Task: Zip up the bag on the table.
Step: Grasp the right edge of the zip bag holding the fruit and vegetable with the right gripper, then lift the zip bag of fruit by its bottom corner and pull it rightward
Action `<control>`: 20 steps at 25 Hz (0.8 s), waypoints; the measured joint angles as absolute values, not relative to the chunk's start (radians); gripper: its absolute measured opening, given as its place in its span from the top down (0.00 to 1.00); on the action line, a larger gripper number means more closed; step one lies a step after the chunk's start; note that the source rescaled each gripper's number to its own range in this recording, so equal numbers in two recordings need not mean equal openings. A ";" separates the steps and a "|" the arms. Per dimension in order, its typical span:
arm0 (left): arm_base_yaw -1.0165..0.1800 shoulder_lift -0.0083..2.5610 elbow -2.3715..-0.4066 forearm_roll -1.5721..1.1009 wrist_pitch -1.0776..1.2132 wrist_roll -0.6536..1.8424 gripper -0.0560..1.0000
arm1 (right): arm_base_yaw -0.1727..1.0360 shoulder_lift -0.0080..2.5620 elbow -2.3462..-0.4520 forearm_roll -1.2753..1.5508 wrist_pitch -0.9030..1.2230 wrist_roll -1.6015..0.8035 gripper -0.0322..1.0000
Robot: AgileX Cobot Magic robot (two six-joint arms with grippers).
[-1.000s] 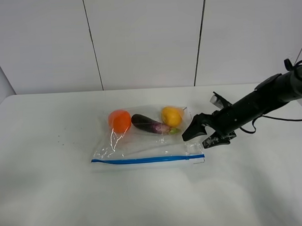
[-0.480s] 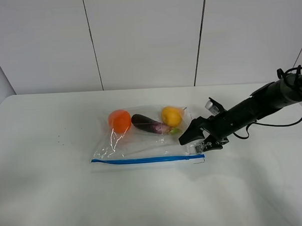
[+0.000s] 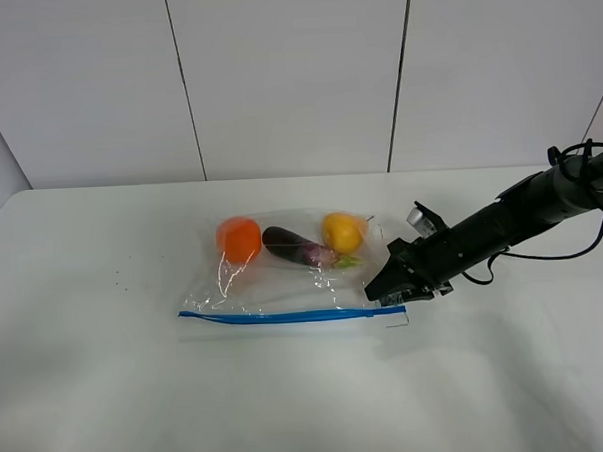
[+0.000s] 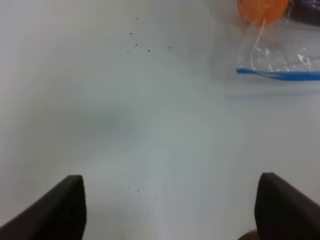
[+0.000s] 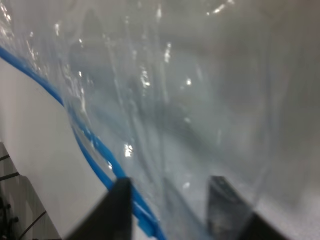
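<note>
The clear bag (image 3: 284,282) lies in the middle of the white table (image 3: 109,395), its blue zip strip (image 3: 285,315) along the near edge. An orange fruit (image 3: 239,240), a purple eggplant (image 3: 298,248) and a yellow fruit (image 3: 342,231) show through it. My right gripper (image 3: 387,290) is low at the strip's right end. In the right wrist view its fingers (image 5: 120,210) stand apart with crinkly plastic and the blue strip (image 5: 100,150) between them (image 5: 172,210). My left gripper (image 4: 172,210) is wide open and empty over bare table, the bag's left end (image 4: 280,60) far from it.
A few tiny dark specks (image 3: 119,286) lie on the table left of the bag and also show in the left wrist view (image 4: 145,47). A white panelled wall (image 3: 295,76) stands behind the table. The right arm's cable (image 3: 583,244) trails at the right edge.
My right gripper has moved down and left onto the bag's right end, its jaws narrower than before. The zip strip's left end has shifted slightly.
</note>
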State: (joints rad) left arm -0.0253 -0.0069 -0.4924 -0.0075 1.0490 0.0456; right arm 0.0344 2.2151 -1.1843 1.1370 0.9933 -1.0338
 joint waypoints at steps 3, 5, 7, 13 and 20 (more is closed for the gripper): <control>-0.025 -0.007 -0.492 -0.008 1.049 0.046 0.00 | 0.034 2.215 -1.184 1.137 0.997 -1.034 0.91; -0.025 -0.007 -0.492 -0.008 1.049 0.046 0.00 | 0.034 2.215 -1.184 1.137 1.005 -1.034 0.97; -0.025 -0.007 -0.492 -0.008 1.049 0.046 0.00 | 0.034 2.215 -1.184 1.137 1.015 -1.034 0.97; -0.025 -0.007 -0.492 -0.008 1.049 0.046 0.00 | 0.034 2.215 -1.184 1.165 1.078 -1.013 0.97; -0.025 -0.007 -0.492 -0.008 1.049 0.046 0.00 | 0.034 2.215 -1.184 1.263 1.192 -0.939 0.97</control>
